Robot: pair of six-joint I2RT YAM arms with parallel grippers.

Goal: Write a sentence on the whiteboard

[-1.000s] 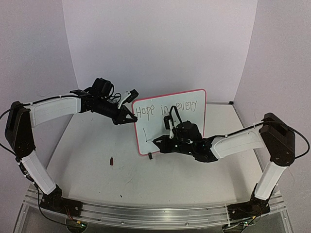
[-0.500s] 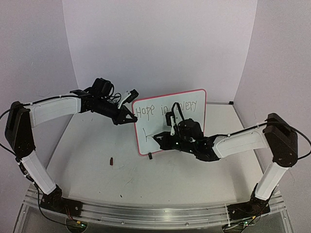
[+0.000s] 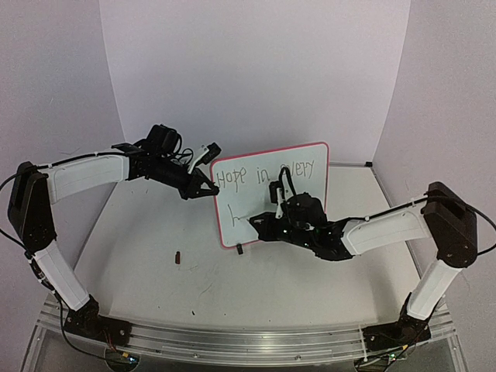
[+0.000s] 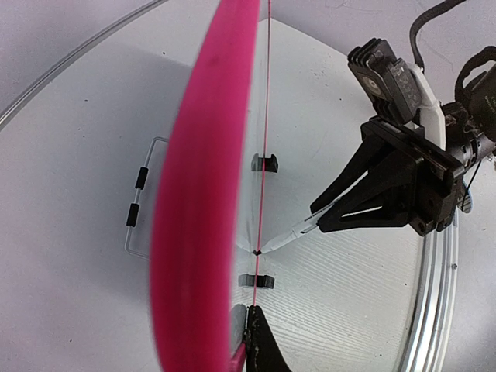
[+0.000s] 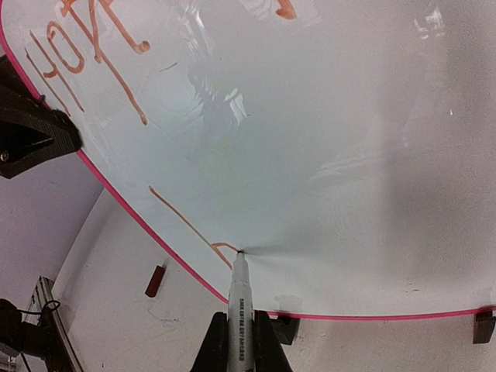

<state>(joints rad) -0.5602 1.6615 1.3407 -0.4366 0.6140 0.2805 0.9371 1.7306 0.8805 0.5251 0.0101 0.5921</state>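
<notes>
Right claw (image 5: pixel 236 341), gripping thin white marker (image 5: pixel 239 298), nudged right across small red-rimmed whiteboard's (image 3: pixel 242 203) lower-left corner. Left claw (image 3: pixel 209 184) stays clamped on its rim, apparently.

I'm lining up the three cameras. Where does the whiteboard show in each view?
Top external: whiteboard upright at centre, writing facing the camera.
Left wrist: whiteboard edge-on, its pink rim running top to bottom.
Right wrist: whiteboard fills most of the picture.
Shared landmark: the right gripper holding the marker against the board.
</notes>
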